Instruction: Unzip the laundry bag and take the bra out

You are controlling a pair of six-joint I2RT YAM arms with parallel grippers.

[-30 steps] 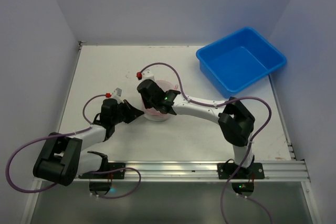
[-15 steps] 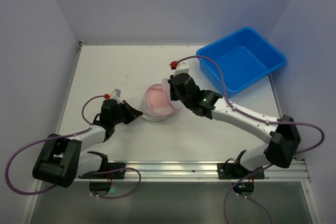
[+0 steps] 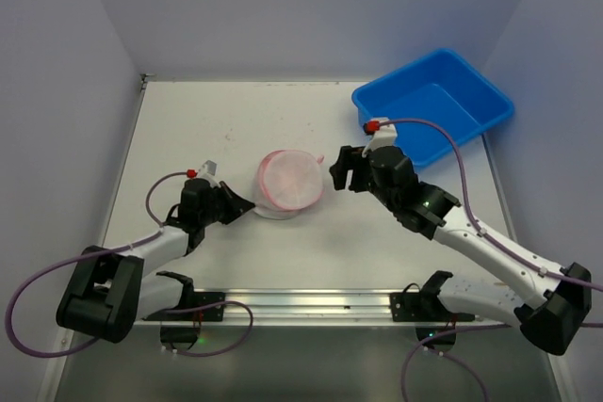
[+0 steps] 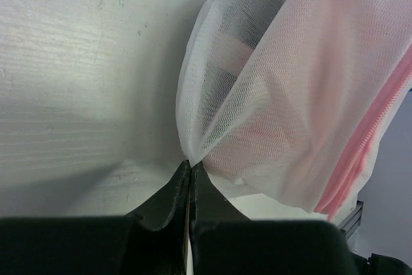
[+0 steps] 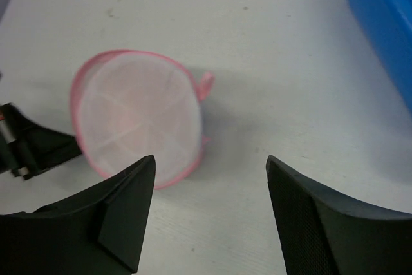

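The laundry bag (image 3: 288, 183), a small round white mesh pouch with pink trim, sits at the table's middle. My left gripper (image 3: 251, 204) is shut on a fold of its mesh at the lower left edge. The left wrist view shows the fingertips (image 4: 191, 165) pinching the white mesh (image 4: 270, 94). My right gripper (image 3: 340, 168) hangs open just right of the bag, touching nothing. From the right wrist, the bag (image 5: 135, 117) lies ahead to the left of the open gripper (image 5: 210, 159), a pink tab (image 5: 206, 85) at its rim. The bra is hidden; only a pink tint shows through the mesh.
A blue tub (image 3: 433, 105) stands at the back right of the table, and its corner (image 5: 386, 24) shows in the right wrist view. Walls close in the table on the left, back and right. A metal rail (image 3: 311, 303) runs along the near edge.
My right gripper, shut over the bag a second ago, has pulled away to the right and opened, letting go. The bag's top has shifted slightly right. The left gripper keeps its pinch.
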